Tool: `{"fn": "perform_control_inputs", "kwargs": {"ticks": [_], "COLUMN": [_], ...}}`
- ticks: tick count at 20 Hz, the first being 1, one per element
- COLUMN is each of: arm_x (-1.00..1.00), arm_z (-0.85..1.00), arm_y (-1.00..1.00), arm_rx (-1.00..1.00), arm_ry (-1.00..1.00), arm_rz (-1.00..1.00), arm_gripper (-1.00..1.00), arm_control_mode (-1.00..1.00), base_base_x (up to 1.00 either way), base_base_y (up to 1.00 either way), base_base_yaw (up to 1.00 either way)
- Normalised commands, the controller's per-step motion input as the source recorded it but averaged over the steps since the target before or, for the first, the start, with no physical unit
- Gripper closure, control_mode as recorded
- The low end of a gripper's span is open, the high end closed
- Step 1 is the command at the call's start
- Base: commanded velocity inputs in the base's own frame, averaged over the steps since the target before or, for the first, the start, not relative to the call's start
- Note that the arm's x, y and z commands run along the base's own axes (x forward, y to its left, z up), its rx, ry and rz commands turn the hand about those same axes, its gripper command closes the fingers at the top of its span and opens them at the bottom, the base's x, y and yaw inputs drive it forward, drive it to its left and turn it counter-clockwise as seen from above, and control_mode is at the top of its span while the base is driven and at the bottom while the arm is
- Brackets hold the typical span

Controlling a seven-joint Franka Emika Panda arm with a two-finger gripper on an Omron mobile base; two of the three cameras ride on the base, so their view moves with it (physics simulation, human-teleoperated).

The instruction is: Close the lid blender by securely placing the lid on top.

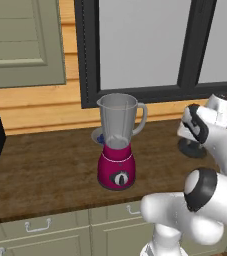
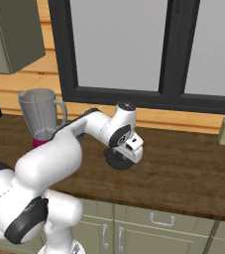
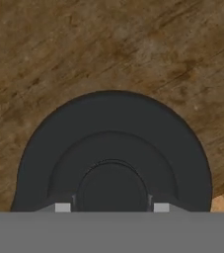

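Right now the gripper [image 3: 111, 207] is hanging directly over the lid [image 3: 111, 153], pointing straight down at it; in the hand view the raised centre knob is sitting between the two small pale finger tips [image 3: 62, 207], w/ a tip just either side of it. Jaws are standing about knob-width apart; can't tell whether they're actually pinching the knob or just straddling it, since the contact is hidden at the bottom edge. Lid is lying flat on the counter [image 1: 50, 170], knob facing up; being round, it has no long axis to line up w/, so approach angle isn't mattering much. In the left base view the lid [image 1: 192, 149] is resting well to the right of the blender [image 1: 118, 145], under the wrist. Blender is standing upright, jar mouth open and facing up, handle toward the lid side. Judging from this: grasp step is in hand, lift not yet done. Next move prob. needs a firm close on the knob, a lift clear of the jar rim, then travel left to centre over the jar.
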Motion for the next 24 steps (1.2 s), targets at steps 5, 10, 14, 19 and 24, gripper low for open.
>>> {"fn": "perform_control_inputs", "kwargs": {"ticks": [5, 10, 14, 19, 24], "arm_x": [-0.21, -0.16, -0.03, 0.00, 0.00], "arm_z": [1.00, 1.00, 1.00, 1.00, 1.00], "arm_y": [0.10, 0.16, 0.34, 0.43, 0.57], "arm_rx": [-0.01, 0.00, -0.01, 0.00, 0.00], "arm_ry": [-0.30, -0.32, -0.28, -0.15, -0.04], "arm_rz": [-0.03, -0.05, -0.07, -0.06, -0.02], "arm_gripper": [1.00, 1.00, 1.00, 1.00, 1.00], "arm_control_mode": [-1.00, -1.00, -1.00, -1.00, -1.00], "base_base_x": [0.00, 0.00, 0.00, 0.00, 0.00], "base_base_y": [0.00, 0.00, 0.00, 0.00, 0.00], "base_base_yaw": [0.00, 0.00, 0.00, 0.00, 0.00]}}
